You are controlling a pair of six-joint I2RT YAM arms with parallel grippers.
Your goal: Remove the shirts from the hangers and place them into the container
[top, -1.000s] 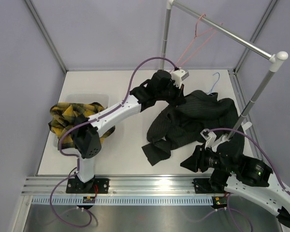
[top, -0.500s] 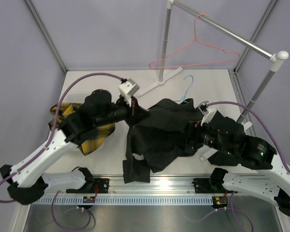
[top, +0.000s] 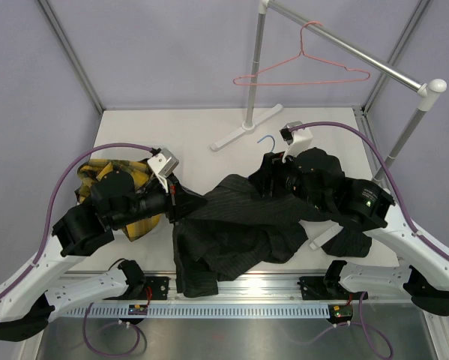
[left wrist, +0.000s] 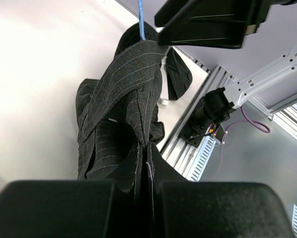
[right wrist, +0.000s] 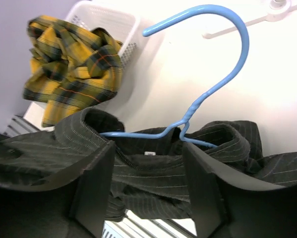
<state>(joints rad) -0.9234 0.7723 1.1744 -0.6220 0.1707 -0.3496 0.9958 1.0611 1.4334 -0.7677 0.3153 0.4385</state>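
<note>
The black shirt point(top: 239, 225) is charcoal with faint pale pinstripes and a stitched collar. It hangs rumpled over the white table point(top: 134, 127) just to the right of the container point(right wrist: 119, 17), and one fold trails toward the near edge. The light blue hanger point(right wrist: 222, 74) is still inside it. Its twisted wire neck rises out of the open collar, and its hook curls up on the side of the shirt away from the container.

The container is a white plastic bin with rounded corners and a perforated wall. The yellow-and-black plaid shirt point(right wrist: 71, 64), crossed by thin red lines, is heaped in it and spills over its rim.

The pink hanger point(top: 302, 54) hangs bare on the metal rail point(top: 359, 56), far behind and to the right of the container.

The left gripper point(left wrist: 147, 173) sits beside the container with its fingers clenched on a pinch of the black shirt's striped cloth. The fabric stretches away from it in a ridge. The right gripper point(right wrist: 148, 183) is over the collar, at the shirt's end away from the container. Its fingers point(right wrist: 96, 183) are spread apart, one on each side of the hanger's neck, and they clamp nothing.

A small white label point(right wrist: 149, 153) sits inside the collar, and its print is too small to read.
</note>
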